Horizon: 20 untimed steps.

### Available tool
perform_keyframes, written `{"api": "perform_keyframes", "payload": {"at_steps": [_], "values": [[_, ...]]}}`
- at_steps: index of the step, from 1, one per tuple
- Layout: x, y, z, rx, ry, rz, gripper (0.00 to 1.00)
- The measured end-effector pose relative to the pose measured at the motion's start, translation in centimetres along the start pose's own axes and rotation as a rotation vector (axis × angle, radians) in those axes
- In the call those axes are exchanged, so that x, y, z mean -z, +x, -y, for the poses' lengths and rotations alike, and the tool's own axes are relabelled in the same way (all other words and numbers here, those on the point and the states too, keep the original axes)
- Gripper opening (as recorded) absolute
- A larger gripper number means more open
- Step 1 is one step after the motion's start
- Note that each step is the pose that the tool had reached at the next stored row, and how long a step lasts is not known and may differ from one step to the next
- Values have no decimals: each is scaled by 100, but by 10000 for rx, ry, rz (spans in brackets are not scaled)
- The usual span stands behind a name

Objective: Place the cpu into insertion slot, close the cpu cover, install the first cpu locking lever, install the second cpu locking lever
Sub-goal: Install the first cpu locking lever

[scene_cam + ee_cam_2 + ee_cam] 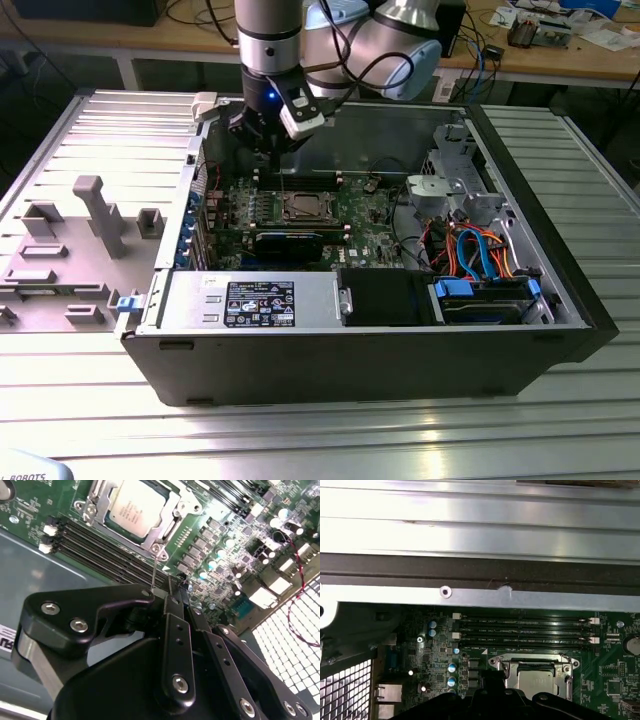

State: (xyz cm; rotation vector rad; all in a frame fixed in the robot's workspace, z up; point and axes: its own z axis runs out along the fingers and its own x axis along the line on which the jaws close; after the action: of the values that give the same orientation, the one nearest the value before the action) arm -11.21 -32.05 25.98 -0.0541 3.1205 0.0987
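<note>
open computer case [350, 365] | blue cables [479, 246] | grey fixture blocks [96, 208]

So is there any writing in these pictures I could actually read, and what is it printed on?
Black sticker on the silvery metal box: dense white print, too small to read.
Silvery-grey square cpu in the second wrist view: faint lines of print, too blurred to read.
Green motherboard: tiny white lettering beside the long black memory slots, too small to read.
Only "ROBOTS" can be quoted, from the white piece at the bottom left corner of the exterior view.
</note>
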Motion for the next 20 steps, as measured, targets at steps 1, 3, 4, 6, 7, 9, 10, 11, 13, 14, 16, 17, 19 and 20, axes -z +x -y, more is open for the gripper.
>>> {"api": "perform_keyframes", "payload": {"at_steps": [1,3,4,6,7,9,10,11,13,14,16,17,19,20], "values": [[0,-21,-2,0,1,0,11],[-2,-60,-5,0,2,0,11],[-2,-78,-6,1,2,0,11],[-3,-107,-7,1,2,0,11],[-4,-122,-7,1,3,0,11],[-11,-146,-6,0,0,2,11],[-21,-159,-5,0,-19,2,11],[-31,-166,-4,0,-28,3,11],[-46,-178,-3,-1,-39,2,11],[-51,-181,-3,0,-39,1,11],[-63,-195,-20,0,-23,0,11],[-68,-200,-25,1,-21,1,11],[-80,-212,-27,0,-20,1,11],[-93,-217,-26,0,-9,2,11]]}}
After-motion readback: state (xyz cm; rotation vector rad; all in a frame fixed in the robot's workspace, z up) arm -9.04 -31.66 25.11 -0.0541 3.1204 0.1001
